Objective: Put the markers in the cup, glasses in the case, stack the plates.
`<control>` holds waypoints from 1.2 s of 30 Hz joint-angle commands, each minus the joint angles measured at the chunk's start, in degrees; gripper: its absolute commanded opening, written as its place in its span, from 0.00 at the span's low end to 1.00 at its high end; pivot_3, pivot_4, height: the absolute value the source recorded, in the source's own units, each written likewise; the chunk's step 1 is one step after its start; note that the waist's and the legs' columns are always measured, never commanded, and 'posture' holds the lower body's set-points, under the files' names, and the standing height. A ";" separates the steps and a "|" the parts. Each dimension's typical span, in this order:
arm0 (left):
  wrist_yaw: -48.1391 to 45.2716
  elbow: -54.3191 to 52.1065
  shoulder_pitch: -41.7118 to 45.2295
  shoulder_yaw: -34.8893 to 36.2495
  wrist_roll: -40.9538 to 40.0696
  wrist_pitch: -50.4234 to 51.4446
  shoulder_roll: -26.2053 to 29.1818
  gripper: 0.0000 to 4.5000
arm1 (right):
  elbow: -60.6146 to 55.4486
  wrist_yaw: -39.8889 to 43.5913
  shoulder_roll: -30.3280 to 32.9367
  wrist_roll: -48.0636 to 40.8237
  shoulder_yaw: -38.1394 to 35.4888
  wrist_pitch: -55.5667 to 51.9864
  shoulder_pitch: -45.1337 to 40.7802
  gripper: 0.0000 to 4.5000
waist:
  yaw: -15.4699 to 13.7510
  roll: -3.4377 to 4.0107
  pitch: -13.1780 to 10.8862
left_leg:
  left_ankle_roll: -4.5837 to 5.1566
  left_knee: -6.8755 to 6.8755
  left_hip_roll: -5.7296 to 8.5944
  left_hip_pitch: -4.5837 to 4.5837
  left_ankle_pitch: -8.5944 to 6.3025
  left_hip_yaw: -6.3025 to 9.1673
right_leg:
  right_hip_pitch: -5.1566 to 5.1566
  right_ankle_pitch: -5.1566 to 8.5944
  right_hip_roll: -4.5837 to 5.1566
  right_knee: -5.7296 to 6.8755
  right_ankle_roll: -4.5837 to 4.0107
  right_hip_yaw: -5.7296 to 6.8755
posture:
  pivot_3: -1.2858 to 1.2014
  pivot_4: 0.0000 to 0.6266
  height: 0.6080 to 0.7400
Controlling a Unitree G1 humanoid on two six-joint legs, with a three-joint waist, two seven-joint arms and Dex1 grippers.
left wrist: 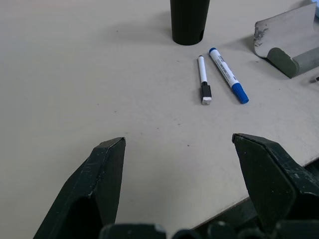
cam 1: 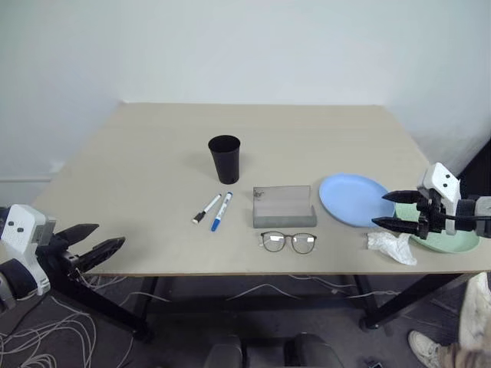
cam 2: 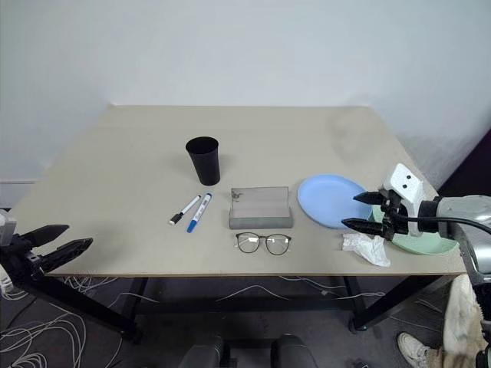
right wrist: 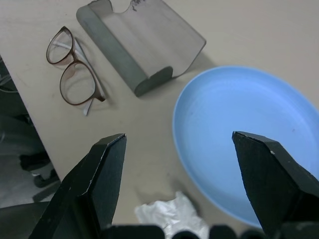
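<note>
The black cup (cam 1: 224, 158) stands upright mid-table. In front of it lie two markers, one black-capped (cam 1: 206, 208) and one blue-capped (cam 1: 222, 211). The grey case (cam 1: 283, 205) lies open beside them, with the glasses (cam 1: 288, 242) in front of it near the table's front edge. A light blue plate (cam 1: 353, 199) sits right of the case, and a mint green plate (cam 1: 453, 241) lies partly behind my right gripper (cam 1: 390, 209), which hovers open over the blue plate's right rim. My left gripper (cam 1: 100, 241) is open over the table's front left corner.
A crumpled white tissue (cam 1: 392, 246) lies by the table's front edge, just below my right gripper. Cables trail over the floor under the table (cam 1: 138, 138). A person's shoe (cam 1: 430, 349) shows at the lower right.
</note>
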State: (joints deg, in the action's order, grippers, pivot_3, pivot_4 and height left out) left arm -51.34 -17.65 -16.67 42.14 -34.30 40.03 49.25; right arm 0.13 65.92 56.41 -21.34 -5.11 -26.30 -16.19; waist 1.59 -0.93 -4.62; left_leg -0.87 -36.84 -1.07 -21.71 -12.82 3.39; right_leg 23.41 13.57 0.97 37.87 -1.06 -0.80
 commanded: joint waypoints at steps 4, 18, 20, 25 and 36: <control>-0.44 -2.11 1.13 1.73 -2.20 1.62 1.80 0.80 | -2.17 -0.66 -0.29 -1.59 -2.29 -0.88 -0.56 0.82 | 0.05 -0.01 0.00 | 0.00 0.00 -0.01 0.04 0.00 -0.04 | -0.01 0.00 -0.01 0.00 0.00 -0.02 | 0.52 0.00 1.00; -0.06 -0.78 4.04 -1.88 -1.15 0.05 1.33 0.80 | 6.05 -1.47 2.27 2.49 -2.53 1.23 -3.37 0.82 | 0.01 -0.01 0.00 | 0.00 0.00 -0.01 0.05 0.00 -0.09 | -0.01 0.00 0.00 -0.01 0.01 -0.04 | 0.52 0.00 1.00; -0.13 -0.20 4.49 -2.16 -0.97 -0.37 1.30 0.80 | 8.02 -2.28 2.50 3.99 -1.84 1.99 -4.09 0.82 | 0.01 -0.01 0.00 | 0.00 0.00 -0.01 0.05 0.00 -0.09 | -0.01 -0.01 -0.01 -0.01 0.01 -0.04 | 0.52 0.00 1.00; 0.11 -0.28 4.99 -3.29 -0.53 -1.66 0.97 0.80 | 12.45 -3.21 2.87 7.32 -0.63 3.24 -5.43 0.82 | 0.03 0.00 0.01 | 0.01 0.00 -0.02 0.06 0.00 -0.15 | -0.02 -0.01 -0.02 0.00 0.01 -0.09 | 0.52 0.00 1.00; 0.55 -0.56 7.69 -5.18 -0.58 -2.53 1.19 0.80 | 19.61 -6.73 1.21 13.47 2.90 1.33 -10.03 0.82 | 0.03 0.01 0.02 | 0.03 -0.01 -0.02 0.07 0.01 -0.30 | -0.01 -0.05 -0.02 0.01 0.08 -0.20 | 0.52 0.00 1.00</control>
State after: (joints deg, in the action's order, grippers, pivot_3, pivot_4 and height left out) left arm -50.93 -17.43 -10.16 36.87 -34.67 38.64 49.71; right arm 19.75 59.96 57.59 -8.80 -2.21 -24.57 -24.62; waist 1.62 -0.92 -4.61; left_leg -0.84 -36.84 -1.09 -21.63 -12.82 3.08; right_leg 23.39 13.52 0.94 37.88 -0.98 -1.01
